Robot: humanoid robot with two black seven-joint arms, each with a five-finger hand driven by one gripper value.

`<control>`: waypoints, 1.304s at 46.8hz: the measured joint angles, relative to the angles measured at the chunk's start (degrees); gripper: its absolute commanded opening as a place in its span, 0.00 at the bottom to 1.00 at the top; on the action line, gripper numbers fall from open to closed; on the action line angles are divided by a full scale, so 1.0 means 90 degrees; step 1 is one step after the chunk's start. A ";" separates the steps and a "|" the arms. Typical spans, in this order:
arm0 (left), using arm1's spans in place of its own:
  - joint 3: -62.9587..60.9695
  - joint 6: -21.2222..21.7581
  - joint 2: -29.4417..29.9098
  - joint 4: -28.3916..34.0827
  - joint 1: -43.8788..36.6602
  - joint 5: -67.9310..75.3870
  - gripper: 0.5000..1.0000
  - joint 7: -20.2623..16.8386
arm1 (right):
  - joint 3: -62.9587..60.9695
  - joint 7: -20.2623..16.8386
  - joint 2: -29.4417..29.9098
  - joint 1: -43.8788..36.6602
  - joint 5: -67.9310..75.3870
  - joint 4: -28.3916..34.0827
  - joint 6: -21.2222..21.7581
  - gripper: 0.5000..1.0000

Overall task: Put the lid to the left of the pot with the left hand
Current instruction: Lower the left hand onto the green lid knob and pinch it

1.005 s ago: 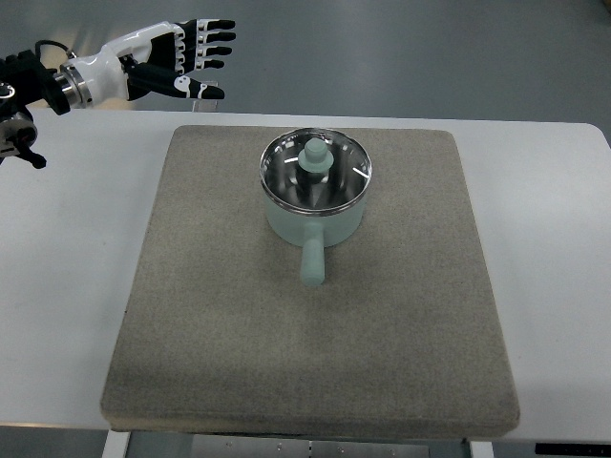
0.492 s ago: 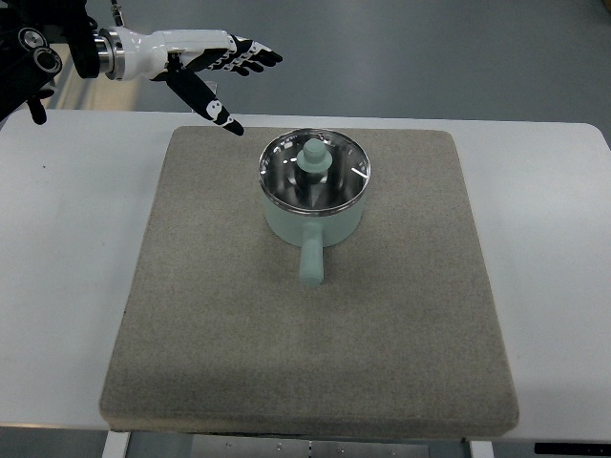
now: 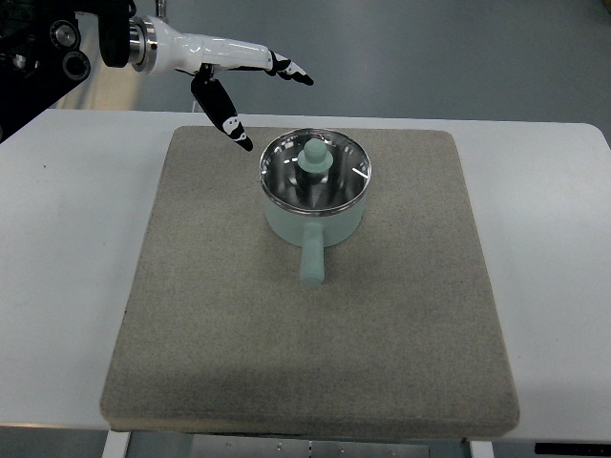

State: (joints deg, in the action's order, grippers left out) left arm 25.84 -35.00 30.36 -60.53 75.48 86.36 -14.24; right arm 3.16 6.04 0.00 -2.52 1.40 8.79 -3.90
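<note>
Top view shows the left hand (image 3: 234, 81) hovering up and left of the pot (image 3: 315, 196), fingers spread wide and holding nothing, while the glass lid (image 3: 315, 170) sits on the pot on the grey mat (image 3: 310, 324) covering the white bench (image 3: 57, 248).

Left arm (image 3: 67, 48) is cut off by the top-left corner, only the wrist end and dark joint hardware show. Left hand (image 3: 224, 72) is seen edge-on, so the separate fingers overlap and can't be counted. Pot (image 3: 315, 205) inside is mostly hidden under the lid (image 3: 315, 172); glare on the glass blurs what's beneath. Table (image 3: 554, 286) runs off the left and right edges. Mat (image 3: 305, 353) hides the tabletop under it.
</note>
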 measured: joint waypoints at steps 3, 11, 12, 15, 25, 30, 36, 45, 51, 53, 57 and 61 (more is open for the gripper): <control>-0.0320 0.0000 -0.0033 -0.0006 0.0234 0.0179 0.98 0.0002 | 0.0000 0.0000 0.0000 -0.0002 0.0000 0.0000 0.0002 0.84; -0.1395 0.0000 -0.0293 0.0078 0.0919 0.0275 0.98 0.0029 | 0.0000 -0.0001 0.0000 -0.0002 -0.0002 0.0000 0.0005 0.84; -0.1478 0.0000 -0.0351 0.0093 0.0959 0.0274 0.98 0.0028 | 0.0000 0.0000 0.0000 -0.0004 -0.0002 0.0000 0.0004 0.84; -0.1614 0.0000 -0.0496 0.0189 0.1032 0.0279 0.98 0.0036 | 0.0000 0.0000 0.0000 -0.0001 -0.0002 0.0000 0.0005 0.84; -0.1669 0.0000 -0.0851 0.0270 0.1024 0.0288 0.97 0.0071 | 0.0000 0.0000 0.0000 0.0004 -0.0001 0.0000 0.0004 0.84; -0.1670 0.0000 -0.0939 0.0359 0.1080 0.0289 0.97 0.0102 | 0.0000 0.0000 0.0000 0.0005 -0.0001 0.0000 0.0004 0.84; -0.1680 0.0000 -0.1254 0.0661 0.1080 0.0369 0.95 0.0120 | 0.0000 0.0002 0.0000 0.0004 -0.0002 0.0000 0.0004 0.84; -0.1675 0.0000 -0.1498 0.0897 0.1079 0.0531 0.92 0.0125 | 0.0000 0.0002 0.0000 0.0002 -0.0001 0.0000 0.0004 0.84; -0.1673 0.0000 -0.1547 0.0914 0.1044 0.0574 0.87 0.0125 | 0.0000 0.0002 0.0000 0.0002 -0.0001 0.0000 0.0004 0.84; -0.1673 0.0000 -0.1571 0.0925 0.1025 0.0603 0.83 0.0124 | 0.0000 0.0002 0.0000 0.0001 -0.0001 0.0000 0.0004 0.84; -0.1673 0.0000 -0.1610 0.1001 0.0998 0.0682 0.80 0.0124 | 0.0000 0.0002 0.0000 0.0002 -0.0001 0.0000 0.0004 0.84; -0.1673 0.0000 -0.1624 0.1070 0.0978 0.0786 0.75 0.0125 | 0.0000 0.0001 0.0000 0.0003 0.0000 0.0000 0.0004 0.85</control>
State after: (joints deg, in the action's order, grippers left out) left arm 10.79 -35.00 15.75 -50.90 84.28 93.43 -13.12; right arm 3.16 6.06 0.00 -2.49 1.41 8.79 -3.86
